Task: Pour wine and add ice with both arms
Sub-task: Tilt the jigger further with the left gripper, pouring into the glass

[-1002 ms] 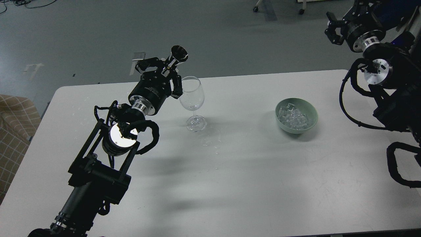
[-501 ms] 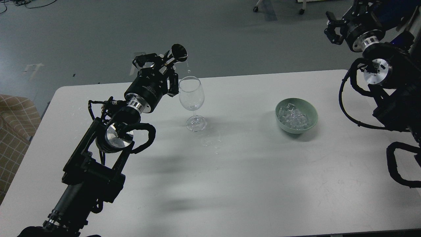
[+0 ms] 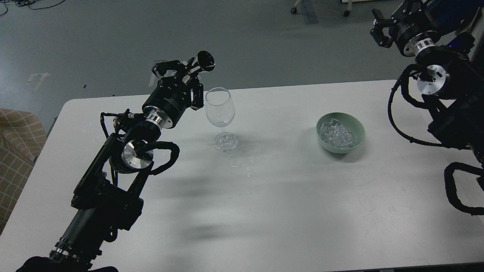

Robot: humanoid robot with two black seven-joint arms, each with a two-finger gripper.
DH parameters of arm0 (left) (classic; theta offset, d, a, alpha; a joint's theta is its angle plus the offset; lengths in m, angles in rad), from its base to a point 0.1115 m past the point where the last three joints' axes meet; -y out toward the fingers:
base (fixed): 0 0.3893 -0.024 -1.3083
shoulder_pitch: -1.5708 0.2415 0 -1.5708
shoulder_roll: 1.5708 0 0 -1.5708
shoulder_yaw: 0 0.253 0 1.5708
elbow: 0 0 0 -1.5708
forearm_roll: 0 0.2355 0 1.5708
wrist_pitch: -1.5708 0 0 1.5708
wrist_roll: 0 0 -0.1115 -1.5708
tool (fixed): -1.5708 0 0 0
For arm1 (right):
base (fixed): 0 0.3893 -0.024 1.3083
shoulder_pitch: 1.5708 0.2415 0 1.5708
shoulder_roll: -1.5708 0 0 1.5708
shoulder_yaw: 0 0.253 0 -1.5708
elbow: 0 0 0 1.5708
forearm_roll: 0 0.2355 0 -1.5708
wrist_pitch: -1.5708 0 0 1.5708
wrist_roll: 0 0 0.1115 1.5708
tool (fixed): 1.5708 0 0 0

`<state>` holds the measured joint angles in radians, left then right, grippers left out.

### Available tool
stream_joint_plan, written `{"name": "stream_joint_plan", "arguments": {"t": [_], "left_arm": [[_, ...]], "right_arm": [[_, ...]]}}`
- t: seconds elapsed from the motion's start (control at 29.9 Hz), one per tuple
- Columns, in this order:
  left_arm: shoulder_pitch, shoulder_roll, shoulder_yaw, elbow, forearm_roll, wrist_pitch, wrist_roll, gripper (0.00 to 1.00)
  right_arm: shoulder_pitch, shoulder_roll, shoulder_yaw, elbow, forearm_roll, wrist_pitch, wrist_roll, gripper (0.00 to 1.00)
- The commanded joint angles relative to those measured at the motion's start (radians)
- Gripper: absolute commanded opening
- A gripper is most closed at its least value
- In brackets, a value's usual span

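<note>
My left gripper (image 3: 189, 75) is shut on a small dark cone-shaped measuring cup (image 3: 205, 61), held tilted just left of and above the rim of a clear stemmed wine glass (image 3: 220, 113) that stands upright on the white table (image 3: 264, 211). No wine shows inside the glass. A pale green bowl (image 3: 341, 133) right of centre holds a heap of clear ice cubes (image 3: 337, 135). My right gripper (image 3: 379, 28) is raised high at the top right, far from the bowl; its fingers are too dark to tell apart.
Small clear drops or chips (image 3: 242, 165) lie on the table just in front of the glass. A tan checked seat (image 3: 17, 151) stands beyond the table's left edge. The grey floor lies behind the table's far edge.
My left gripper with the cup has barely moved, staying near the glass rim. A drop fell from the cup half a second ago; none shows now. My right arm rose slightly.
</note>
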<state>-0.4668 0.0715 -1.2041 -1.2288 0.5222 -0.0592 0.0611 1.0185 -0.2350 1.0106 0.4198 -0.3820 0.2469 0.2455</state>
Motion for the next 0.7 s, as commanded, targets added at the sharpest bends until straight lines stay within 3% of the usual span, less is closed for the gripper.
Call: {"name": "stream_joint_plan", "arguments": {"t": [0.0,0.67], "left_arm": [[0.0,-0.001,0.0,-0.001,0.03,-0.01,-0.001,0.08],[-0.027,0.051,0.0,0.022,0.059,-0.036,-0.009,0.08]], "right_arm": [[-0.001,-0.006,0.0,0.019,0.0,0.0,0.0,1.0],[0.0,-0.018,0.006,0.065,0.002,-0.001,0.0,1.0]]}}
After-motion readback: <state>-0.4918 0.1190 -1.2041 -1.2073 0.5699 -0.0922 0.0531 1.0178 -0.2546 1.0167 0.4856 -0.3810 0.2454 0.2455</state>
